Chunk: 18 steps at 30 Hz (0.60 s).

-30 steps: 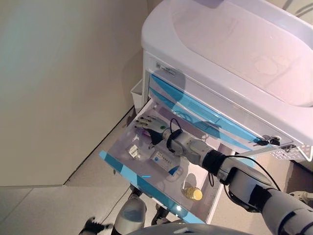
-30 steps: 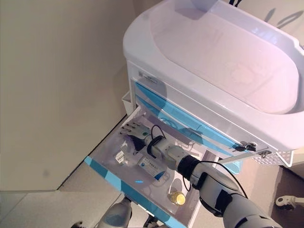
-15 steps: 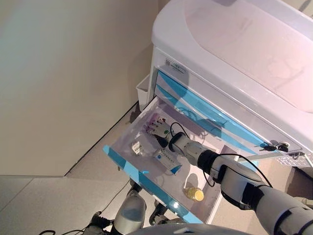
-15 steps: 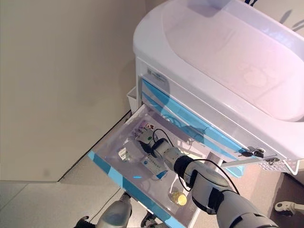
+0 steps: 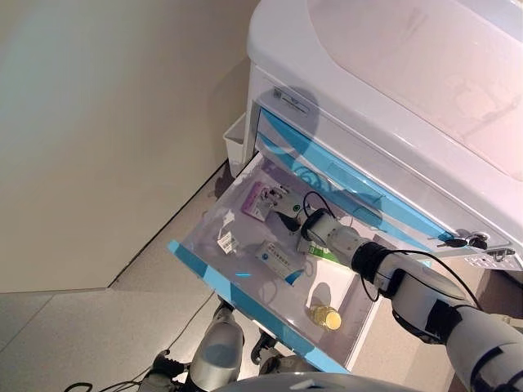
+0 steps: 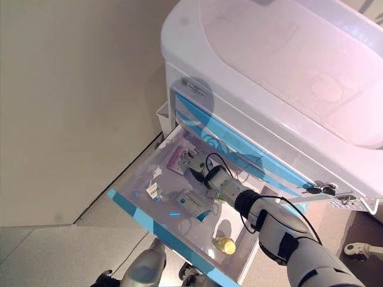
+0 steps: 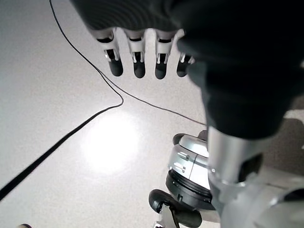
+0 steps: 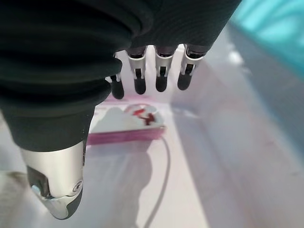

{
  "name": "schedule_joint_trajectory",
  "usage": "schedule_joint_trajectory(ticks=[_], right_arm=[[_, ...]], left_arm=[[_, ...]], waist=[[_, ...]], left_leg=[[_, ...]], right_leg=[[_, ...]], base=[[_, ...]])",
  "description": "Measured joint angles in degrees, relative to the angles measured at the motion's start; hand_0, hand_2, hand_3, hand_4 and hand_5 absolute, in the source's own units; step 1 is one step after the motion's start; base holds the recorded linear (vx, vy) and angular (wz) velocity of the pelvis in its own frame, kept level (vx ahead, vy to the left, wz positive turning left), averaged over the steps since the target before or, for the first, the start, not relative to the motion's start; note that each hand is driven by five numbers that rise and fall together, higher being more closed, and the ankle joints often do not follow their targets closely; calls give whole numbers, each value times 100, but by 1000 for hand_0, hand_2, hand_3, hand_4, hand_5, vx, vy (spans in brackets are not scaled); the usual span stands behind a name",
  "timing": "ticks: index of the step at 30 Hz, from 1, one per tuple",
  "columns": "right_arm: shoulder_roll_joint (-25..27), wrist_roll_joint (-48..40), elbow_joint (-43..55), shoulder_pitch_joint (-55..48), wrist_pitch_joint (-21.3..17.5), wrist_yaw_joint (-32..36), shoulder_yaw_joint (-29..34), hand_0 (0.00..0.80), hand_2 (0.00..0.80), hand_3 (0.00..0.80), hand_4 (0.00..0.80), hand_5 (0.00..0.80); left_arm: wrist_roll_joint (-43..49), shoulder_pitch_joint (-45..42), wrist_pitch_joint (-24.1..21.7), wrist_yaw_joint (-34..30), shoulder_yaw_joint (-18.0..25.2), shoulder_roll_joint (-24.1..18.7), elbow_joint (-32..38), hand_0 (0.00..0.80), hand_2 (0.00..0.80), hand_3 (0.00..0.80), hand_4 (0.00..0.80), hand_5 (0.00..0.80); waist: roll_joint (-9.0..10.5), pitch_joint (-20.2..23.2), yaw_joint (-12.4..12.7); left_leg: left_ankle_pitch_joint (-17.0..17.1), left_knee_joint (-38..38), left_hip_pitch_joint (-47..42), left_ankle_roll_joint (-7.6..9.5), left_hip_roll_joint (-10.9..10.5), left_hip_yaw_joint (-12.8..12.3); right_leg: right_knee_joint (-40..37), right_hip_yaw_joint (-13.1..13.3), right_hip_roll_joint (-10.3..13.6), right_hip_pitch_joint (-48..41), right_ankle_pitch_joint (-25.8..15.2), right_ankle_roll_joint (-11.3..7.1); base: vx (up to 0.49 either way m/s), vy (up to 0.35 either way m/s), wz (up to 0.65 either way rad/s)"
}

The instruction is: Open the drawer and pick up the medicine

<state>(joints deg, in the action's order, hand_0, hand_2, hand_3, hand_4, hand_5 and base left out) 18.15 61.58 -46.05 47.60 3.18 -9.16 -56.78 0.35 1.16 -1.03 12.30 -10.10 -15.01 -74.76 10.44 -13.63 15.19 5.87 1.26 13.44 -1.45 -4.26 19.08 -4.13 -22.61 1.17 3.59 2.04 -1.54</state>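
The cart's lowest drawer [image 5: 214, 282] is pulled open; it is clear with a blue front strip. Inside lie a pink-and-white medicine box [image 5: 255, 198] at the back left, a small white packet [image 5: 226, 242], a white-and-blue box [image 5: 278, 260], a green box [image 5: 325, 254] and a yellow-capped bottle [image 5: 326, 317]. My right hand [image 5: 288, 219] is inside the drawer, just right of the pink box. The right wrist view shows its fingers [image 8: 140, 80] straight, holding nothing, with the pink box [image 8: 128, 124] past them. My left hand [image 7: 137, 61] hangs open above the floor.
The white cart [image 5: 392, 82] has a recessed top tray and closed blue-striped drawers [image 5: 343, 175] above the open one. A small white bin [image 5: 235, 145] hangs on its left side. A key [image 5: 458, 241] and wire basket [image 5: 494, 257] are at its right. A beige wall [image 5: 106, 122] is at the left.
The camera has shifted. My right hand has drawn back to the right off the pink box, which now lies uncovered. The left hand has not moved.
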Motion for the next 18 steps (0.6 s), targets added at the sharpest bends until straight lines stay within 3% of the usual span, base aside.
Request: schedule_joint_trajectory(ticks=[6,18], right_arm=[[272,206,30,2,87,-200,51,0,0,0,0,0],[170,309,-736,106,221,-556,41,0,0,0,0,0]], left_arm=[[-7,9,-83,5,-110,14,90,0,0,0,0,0],[-233,14,-214,20,-372,76,191,0,0,0,0,0]], waist=[[-152,-137,-19],[-341,-276,-8]], left_leg=[[7,4,25,6,-5,-1],[16,4,145,17,-6,-4]], right_leg=[[2,0,6,28,-15,23],[-2,0,3,138,-15,24]], base=[[0,0,0],[-1,2,2]])
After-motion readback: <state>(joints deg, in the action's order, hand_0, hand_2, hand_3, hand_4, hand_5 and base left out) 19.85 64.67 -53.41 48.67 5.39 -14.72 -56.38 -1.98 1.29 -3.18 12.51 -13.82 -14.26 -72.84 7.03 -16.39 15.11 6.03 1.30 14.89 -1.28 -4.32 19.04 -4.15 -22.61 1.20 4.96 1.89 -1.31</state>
